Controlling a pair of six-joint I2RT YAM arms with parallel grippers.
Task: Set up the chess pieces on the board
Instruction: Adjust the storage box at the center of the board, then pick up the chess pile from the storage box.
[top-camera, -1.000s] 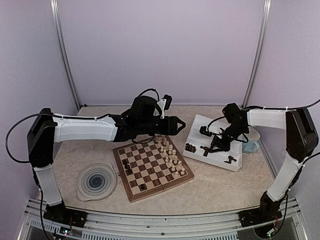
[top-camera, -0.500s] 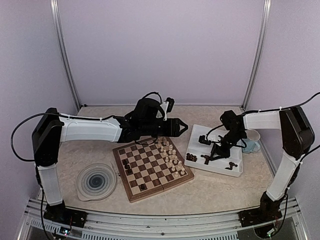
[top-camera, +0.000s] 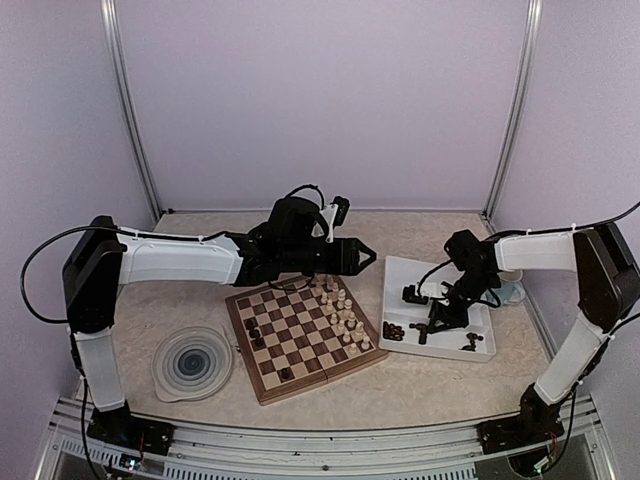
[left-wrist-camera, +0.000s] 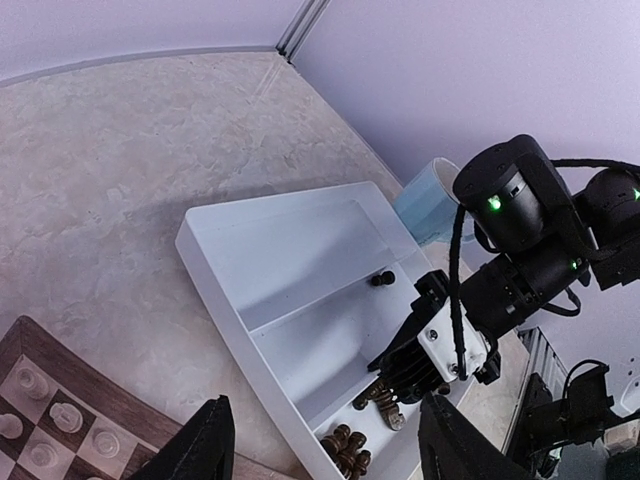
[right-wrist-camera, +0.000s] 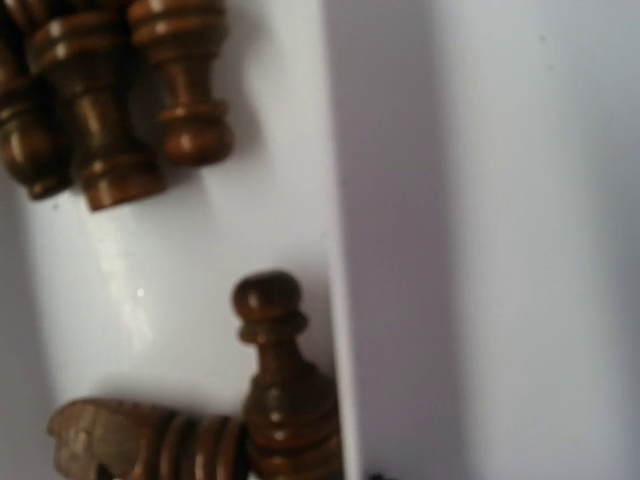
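The board (top-camera: 262, 383) lies mid-table, its corner (left-wrist-camera: 22, 352) showing in the left wrist view. Cream chess pieces (top-camera: 342, 312) crowd its right side and a few dark ones (top-camera: 252, 328) stand on the left. More dark pieces (top-camera: 393, 330) (left-wrist-camera: 345, 450) (right-wrist-camera: 95, 110) lie in a white tray (top-camera: 400, 272) (left-wrist-camera: 230, 275). My left gripper (top-camera: 366, 258) (left-wrist-camera: 330, 450) hovers open and empty past the board's far right corner. My right gripper (top-camera: 425, 320) (left-wrist-camera: 420, 350) is low in the tray, over a lying dark pawn (right-wrist-camera: 270, 340). Its fingers are hidden in its own view.
A round blue-swirl plate (top-camera: 192, 362) sits left of the board. A pale blue cup (top-camera: 510, 290) (left-wrist-camera: 425, 200) stands behind the tray's right end. A single dark piece (left-wrist-camera: 380, 279) lies in the tray's far compartment. Purple walls close in on three sides.
The white tray has slid toward the front of the table, with my right gripper moving inside it. The left arm has stayed almost still.
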